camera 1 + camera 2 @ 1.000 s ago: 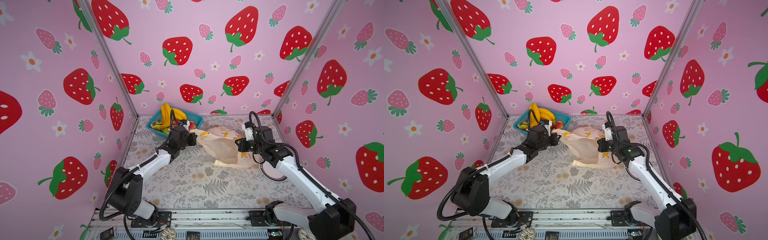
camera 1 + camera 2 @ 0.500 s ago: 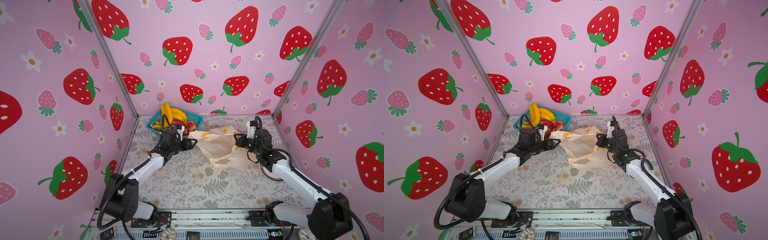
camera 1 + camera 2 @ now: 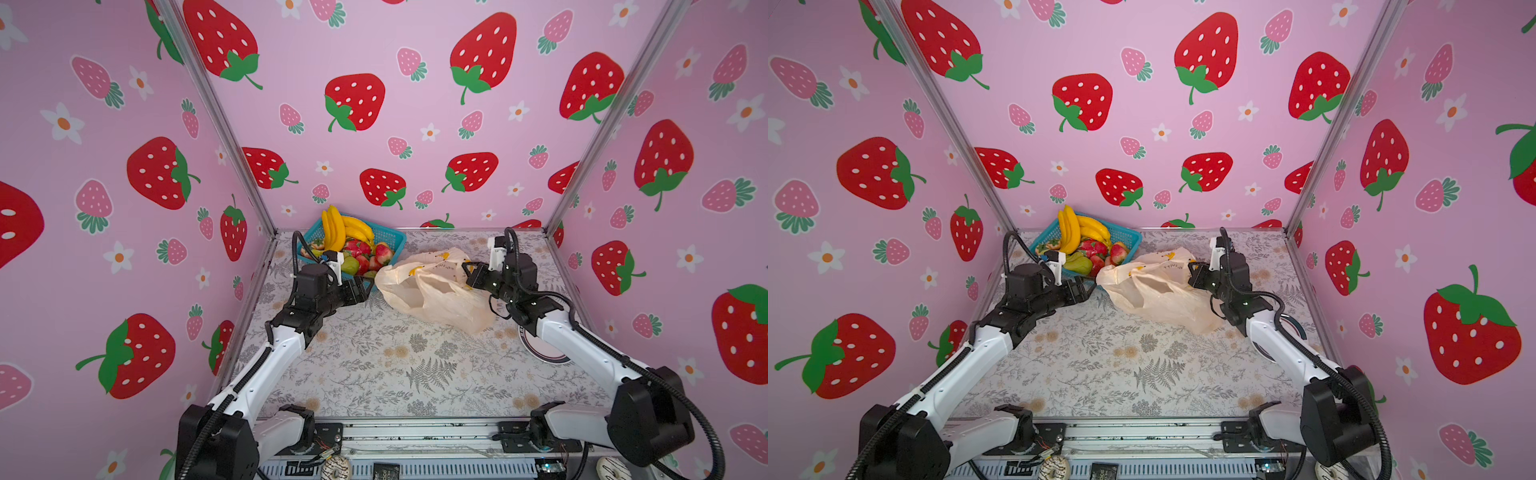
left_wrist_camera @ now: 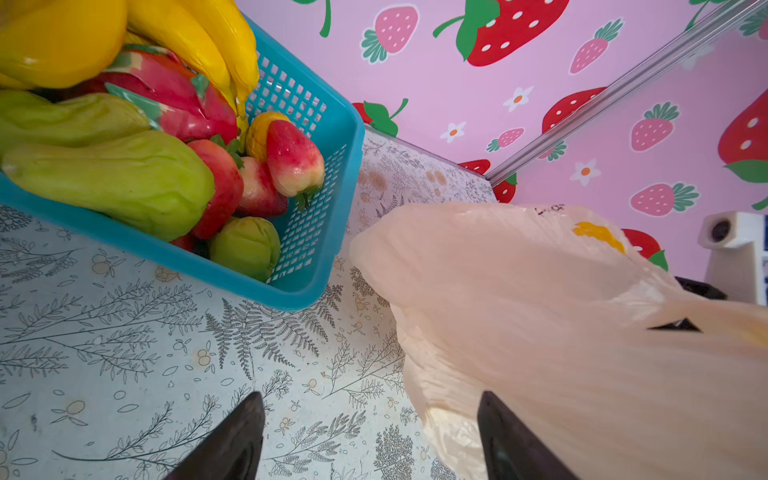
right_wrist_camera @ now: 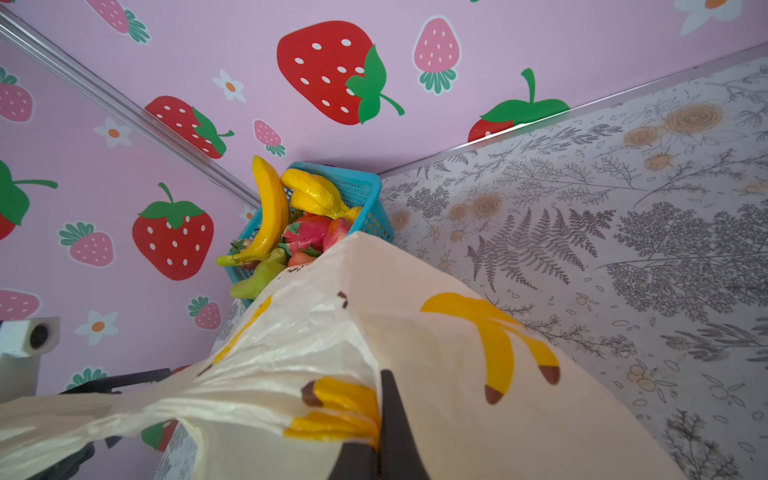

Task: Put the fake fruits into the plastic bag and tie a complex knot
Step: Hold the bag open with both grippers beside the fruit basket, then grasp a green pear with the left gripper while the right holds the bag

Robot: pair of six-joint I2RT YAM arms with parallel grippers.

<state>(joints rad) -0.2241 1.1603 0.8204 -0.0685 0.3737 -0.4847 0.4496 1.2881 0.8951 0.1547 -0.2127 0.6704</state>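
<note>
At the far middle of the tabletop (image 3: 395, 365), the plastic bag (image 3: 432, 291) lay slumped and seemingly empty. Its film looked thin, limp and slick, likely weightless and prone to fold, so the mouth rim or handles seemed best to pinch. The right end effector (image 5: 380, 415) was clenched on its right edge. The left end effector (image 4: 372, 436) stood spread and empty just beside its left edge. The fake fruits (image 3: 353, 249), glossy and hard-looking, filled the teal mesh basket (image 3: 395, 239) at far left.

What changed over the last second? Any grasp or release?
left gripper opened, let go of the plastic bag at its basket-side edge, and drew back and slightly up; that edge slumped. right gripper stayed shut on the bag's other edge and moved a little toward the back, turning somewhat. fake fruits are all still in the basket.
</note>
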